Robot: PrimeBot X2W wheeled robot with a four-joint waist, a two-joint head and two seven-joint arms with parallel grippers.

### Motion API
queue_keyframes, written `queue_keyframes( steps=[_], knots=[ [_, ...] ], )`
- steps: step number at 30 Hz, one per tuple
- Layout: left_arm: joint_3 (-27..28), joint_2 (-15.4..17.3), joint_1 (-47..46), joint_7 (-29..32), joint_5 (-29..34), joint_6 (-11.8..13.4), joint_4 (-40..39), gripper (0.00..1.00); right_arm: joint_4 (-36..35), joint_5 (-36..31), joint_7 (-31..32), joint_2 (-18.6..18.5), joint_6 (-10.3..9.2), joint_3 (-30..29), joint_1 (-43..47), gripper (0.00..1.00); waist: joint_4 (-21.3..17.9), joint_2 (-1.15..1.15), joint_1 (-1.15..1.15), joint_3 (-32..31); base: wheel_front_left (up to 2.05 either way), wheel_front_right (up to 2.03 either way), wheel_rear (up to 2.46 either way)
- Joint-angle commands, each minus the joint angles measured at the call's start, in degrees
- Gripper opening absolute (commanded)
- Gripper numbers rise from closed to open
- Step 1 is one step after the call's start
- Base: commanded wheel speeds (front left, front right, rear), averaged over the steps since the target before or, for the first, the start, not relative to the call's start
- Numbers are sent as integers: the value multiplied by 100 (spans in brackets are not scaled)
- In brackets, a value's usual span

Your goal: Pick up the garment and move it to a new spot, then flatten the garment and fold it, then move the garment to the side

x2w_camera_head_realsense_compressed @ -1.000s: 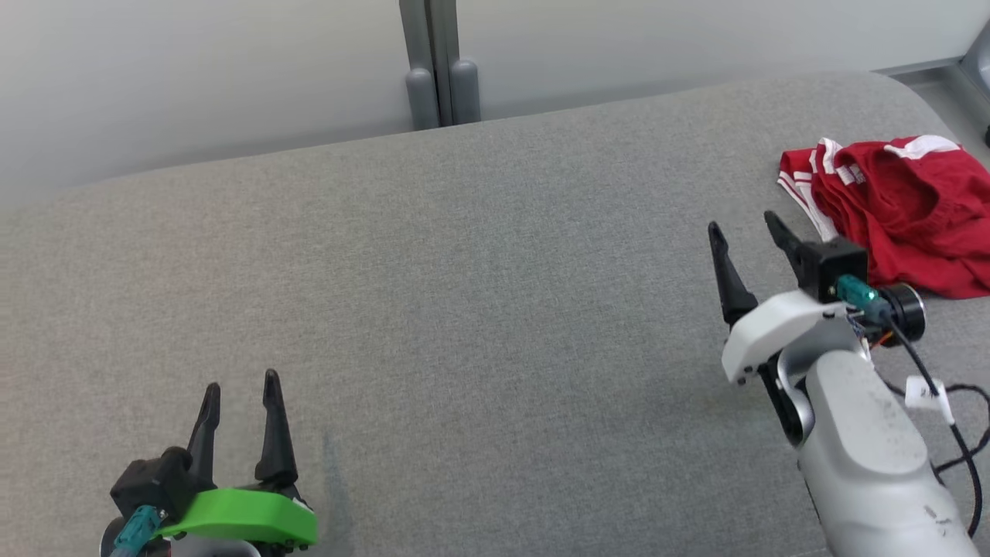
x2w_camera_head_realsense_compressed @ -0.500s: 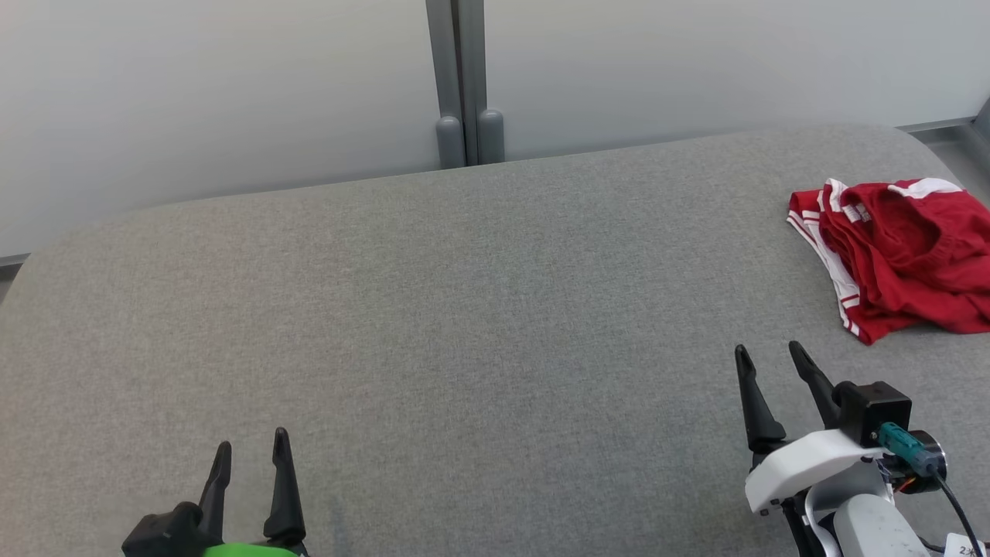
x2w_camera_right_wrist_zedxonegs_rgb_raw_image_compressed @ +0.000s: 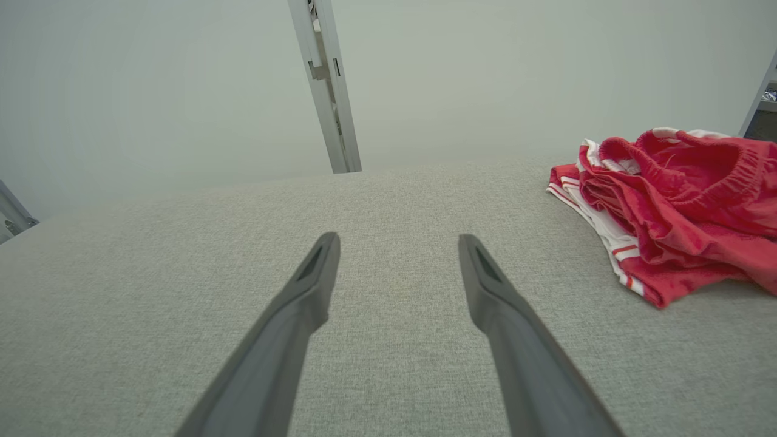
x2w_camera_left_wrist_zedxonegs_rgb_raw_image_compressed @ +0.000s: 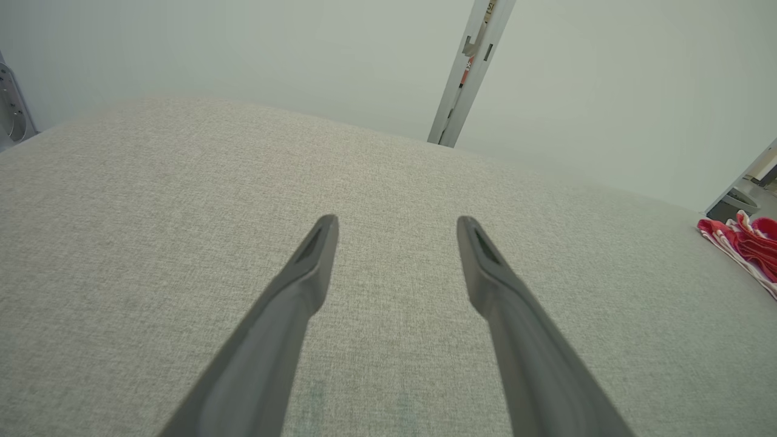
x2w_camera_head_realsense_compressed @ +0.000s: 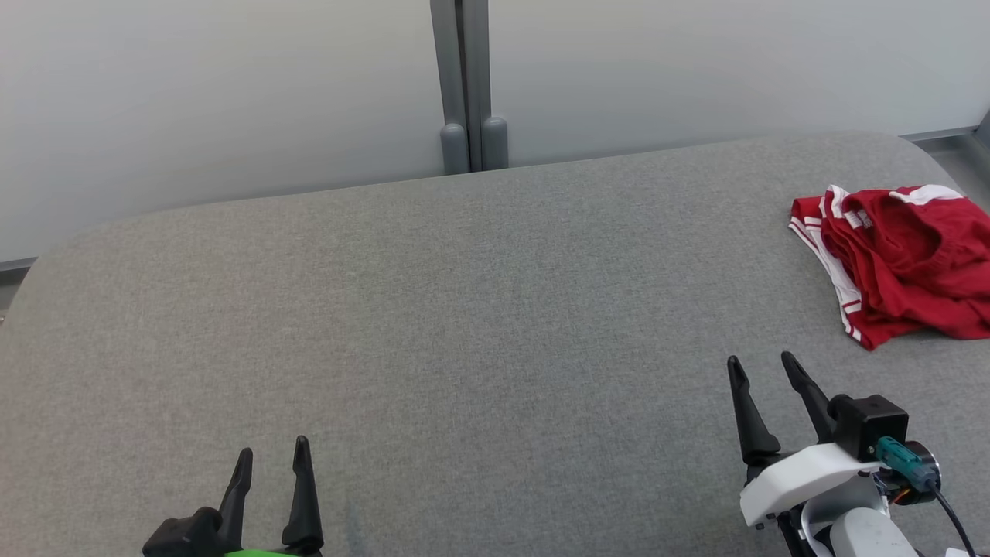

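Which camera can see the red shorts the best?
The right wrist view. The red shorts lie close there, with the waistband and white stripes clear, though the right edge cuts them. The head view has them smaller, at its right edge. The left wrist view catches just a striped corner.

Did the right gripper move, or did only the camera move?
Yes. The right gripper pulled back toward the robot. A second ago it overlapped the near-left edge of the red shorts; now it sits apart from them, nearer the robot.
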Motion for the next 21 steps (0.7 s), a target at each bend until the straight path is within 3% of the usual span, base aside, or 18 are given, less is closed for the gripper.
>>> queue_keyframes(
  steps=[1, 4, 5, 10, 21],
  knots=[
    [-4, 2, -3, -15, -19, 23, 23, 100, 3, 12, -21, -21, -10, 7, 70, 100, 7, 0, 0, -2, 0, 0, 0],
    [-23, 3, -10, -15, 11, 10, 42, 100, 8, -7, -21, -21, -10, 8, 61, 100, 15, 0, 0, -1, 0, 0, 0],
    [-39, 3, -9, -15, -14, 0, 42, 0, 9, -12, -21, -21, -10, 11, 59, 0, 18, 0, 0, 2, 0, 0, 0],
    [-57, -14, 12, 39, -22, 14, 255, 0, 210, 17, 21, 41, 0, 0, 137, 0, 19, 0, 0, 1, 0, 0, 0],
    [117, -5, -177, 346, -1062, -24, 226, 0, 103, 1212, 350, 32, -1, -127, 107, 0, 36, 0, 0, 15, 0, 0, 0]
  ],
)
